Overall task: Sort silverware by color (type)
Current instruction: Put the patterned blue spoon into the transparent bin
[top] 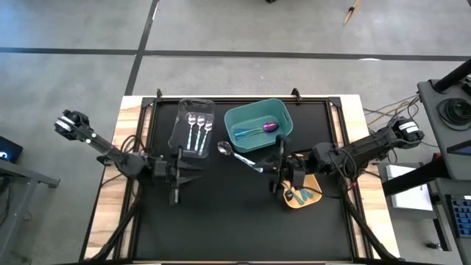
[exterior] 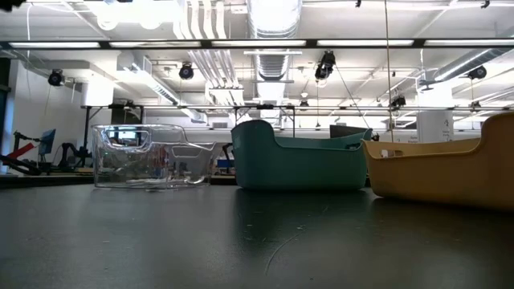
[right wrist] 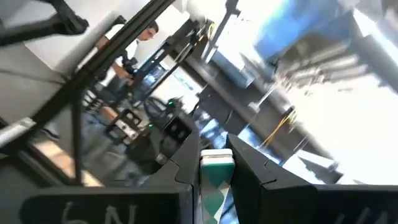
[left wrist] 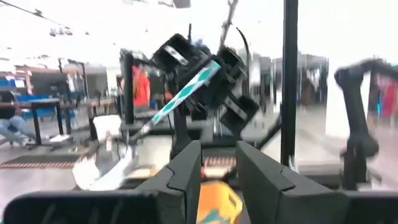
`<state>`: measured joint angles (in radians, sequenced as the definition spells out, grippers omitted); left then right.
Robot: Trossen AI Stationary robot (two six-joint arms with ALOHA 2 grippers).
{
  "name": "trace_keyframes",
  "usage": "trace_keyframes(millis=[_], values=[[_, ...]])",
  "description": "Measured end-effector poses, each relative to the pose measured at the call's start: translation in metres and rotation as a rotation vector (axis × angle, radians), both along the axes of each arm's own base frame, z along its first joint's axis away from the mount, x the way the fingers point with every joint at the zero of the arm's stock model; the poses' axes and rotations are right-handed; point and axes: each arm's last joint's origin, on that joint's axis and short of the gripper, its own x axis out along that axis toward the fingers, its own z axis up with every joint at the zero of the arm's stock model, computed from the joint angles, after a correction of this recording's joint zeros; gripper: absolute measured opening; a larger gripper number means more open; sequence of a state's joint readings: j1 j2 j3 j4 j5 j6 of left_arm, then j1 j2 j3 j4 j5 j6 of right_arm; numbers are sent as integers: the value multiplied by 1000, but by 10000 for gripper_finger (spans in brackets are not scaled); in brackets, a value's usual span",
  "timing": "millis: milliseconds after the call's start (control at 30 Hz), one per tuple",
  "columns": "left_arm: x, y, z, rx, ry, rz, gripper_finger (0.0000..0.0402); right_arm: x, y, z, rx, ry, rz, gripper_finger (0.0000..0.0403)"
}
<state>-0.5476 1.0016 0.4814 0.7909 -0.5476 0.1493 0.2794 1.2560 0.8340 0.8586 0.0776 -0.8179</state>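
A teal-handled utensil (right wrist: 216,180) is clamped between the fingers of the right claw (top: 280,163), its white-and-teal patterned handle showing between the two dark fingers in the right wrist view; in the left wrist view the same utensil (left wrist: 180,96) slants down out of that claw, held up off the desk. From above, the spoon end (top: 224,149) sticks out just in front of the teal bin (top: 288,121), between that bin and the clear bin (top: 181,121). Inside the teal bin lies an iridescent purple-blue spoon (top: 268,127). The clear bin, just beside the teal bin, holds three shiny silver spoons (top: 199,125) lying side by side. The orange bin (top: 313,197) sits near the teal bin on its front side, below the right claw, with teal-handled pieces (top: 300,196) in it. The left claw (top: 176,171) hovers in front of the clear bin, on the far side of it from the teal bin; its fingers (left wrist: 183,177) stand a little apart with nothing between them. All three bins rest on the black desk (top: 235,228). A person in a red top (left wrist: 140,87) stands in the room beyond.
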Motion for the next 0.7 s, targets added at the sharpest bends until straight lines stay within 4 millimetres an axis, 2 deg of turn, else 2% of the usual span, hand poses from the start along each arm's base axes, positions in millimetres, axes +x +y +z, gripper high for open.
trace_keyframes(millis=[167,367,500,700], values=[[-1,1,-8,-35,-87,-41,82,15,6,13,-169,-43,-53,45],[2,-1,-6,-45,-166,-170,89,49,16,17,-396,-65,-132,45],[2,-3,-6,-60,-209,-255,120,69,25,20,-560,-110,-189,45],[2,1,-13,-118,-247,-248,186,91,47,17,-769,-165,-233,45]])
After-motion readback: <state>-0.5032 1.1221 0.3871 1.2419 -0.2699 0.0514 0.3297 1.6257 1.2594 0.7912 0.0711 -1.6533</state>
